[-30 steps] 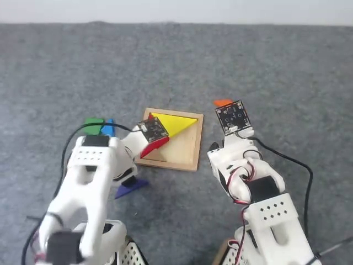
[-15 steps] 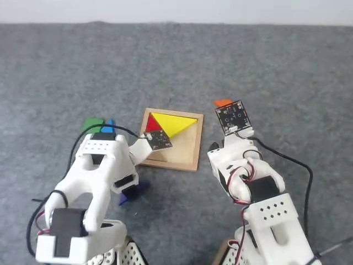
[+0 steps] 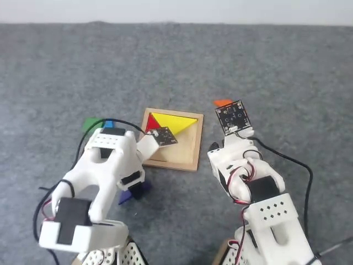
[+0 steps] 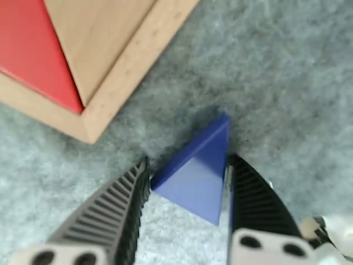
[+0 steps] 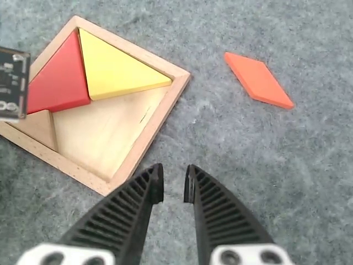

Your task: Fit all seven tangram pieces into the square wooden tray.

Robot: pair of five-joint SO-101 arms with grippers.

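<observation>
tray: the square wooden tray (image 3: 186, 148) is set mid-table, between the two arms
in tray: three pieces are seated, a red triangle (image 5: 58, 80) and a yellow triangle (image 5: 118, 72), edge to edge, and a plain wood-coloured triangle beside the red one; the rest of the floor is bare
dark blue triangle (image 4: 198, 176): laid on the table (image 3: 248, 66) just off a tray corner
left claw (image 4: 189, 162): fingers apart, straddling the dark blue triangle; no firm grip is made out
right claw (image 5: 174, 171): fingers nearly together, nothing held, just outside the tray rim
loose pieces: orange parallelogram (image 5: 259, 80) beyond the tray; green piece (image 3: 89, 124) and light blue piece (image 3: 108, 123) beside the left arm
step: pickup of the fourth piece is judged underway
next: closing, lifting, then turning to match a free corner is called for
count: seven pieces, one tray, two claws
</observation>
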